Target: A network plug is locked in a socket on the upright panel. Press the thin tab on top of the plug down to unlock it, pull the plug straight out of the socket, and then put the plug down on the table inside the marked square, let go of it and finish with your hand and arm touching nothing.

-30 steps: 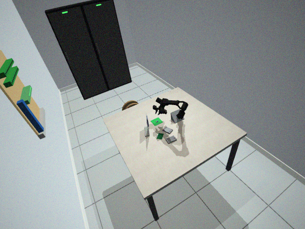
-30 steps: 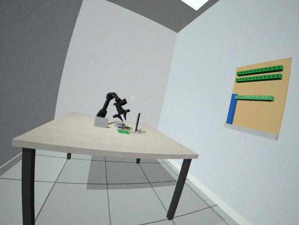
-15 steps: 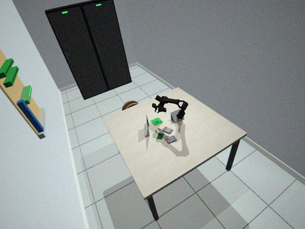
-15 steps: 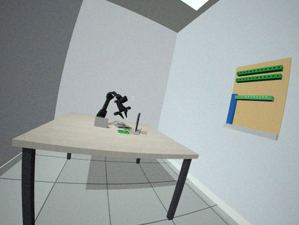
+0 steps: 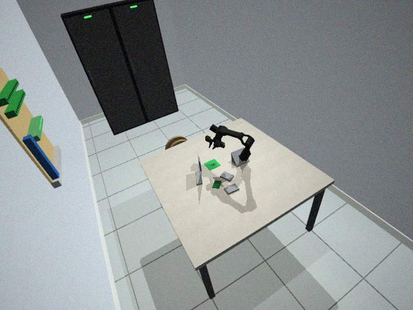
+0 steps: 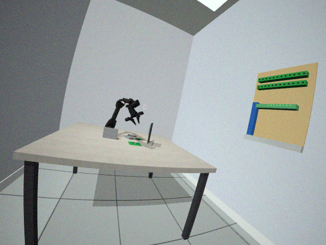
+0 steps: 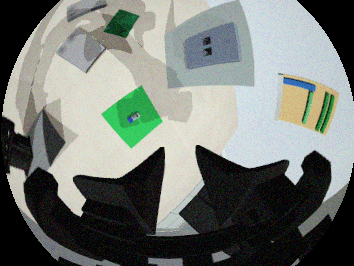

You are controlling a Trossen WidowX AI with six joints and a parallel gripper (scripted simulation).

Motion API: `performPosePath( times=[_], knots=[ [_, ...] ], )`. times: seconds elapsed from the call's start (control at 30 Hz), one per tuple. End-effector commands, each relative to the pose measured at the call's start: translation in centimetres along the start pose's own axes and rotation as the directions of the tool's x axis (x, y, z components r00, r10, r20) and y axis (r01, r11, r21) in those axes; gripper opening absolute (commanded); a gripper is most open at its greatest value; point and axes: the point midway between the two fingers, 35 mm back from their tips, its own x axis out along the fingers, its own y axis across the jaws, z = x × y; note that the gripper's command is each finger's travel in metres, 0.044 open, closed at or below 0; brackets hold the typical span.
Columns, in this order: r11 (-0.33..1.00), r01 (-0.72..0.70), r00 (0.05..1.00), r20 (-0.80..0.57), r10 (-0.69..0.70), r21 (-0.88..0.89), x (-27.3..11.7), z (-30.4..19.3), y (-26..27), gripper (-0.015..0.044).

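Over the pale bench (image 5: 266,186) the plug (image 7: 133,116) lies inside the green square (image 7: 132,116), so the arm's part-open, empty jaws should hold clear of everything.

Matte black arm on a pale grey base

The arm (image 5: 233,134) is uniformly black, built of chunky, angular links with rounded joint housings, bolted onto a light grey block base (image 5: 238,157) standing beside the green square (image 5: 212,164). Its gripper (image 7: 178,178) carries two black, wedge-shaped fingers tapering to points; no cables or markings are discernible.
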Motion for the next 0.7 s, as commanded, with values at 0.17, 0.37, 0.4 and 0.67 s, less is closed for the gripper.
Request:
performPosePath(
  times=[0.17, 0.37, 0.4, 0.67],
  knots=[
    [1.0, 0.0, 1.0, -0.002, 0.0, -0.004, -2.3, 0.0, -1.2, 0.0156],
    [1.0, 0.0, 1.0, -0.001, 0.0, -0.005, -3.2, 0.1, -1.6, 0.0182],
    [1.0, 0.0, 1.0, -0.001, 0.0, -0.005, -3.2, 0.1, -1.6, 0.0209],
    [1.0, 0.0, 1.0, -0.001, 0.0, -0.005, -3.2, 0.1, -1.6, 0.0419]
  ],
)
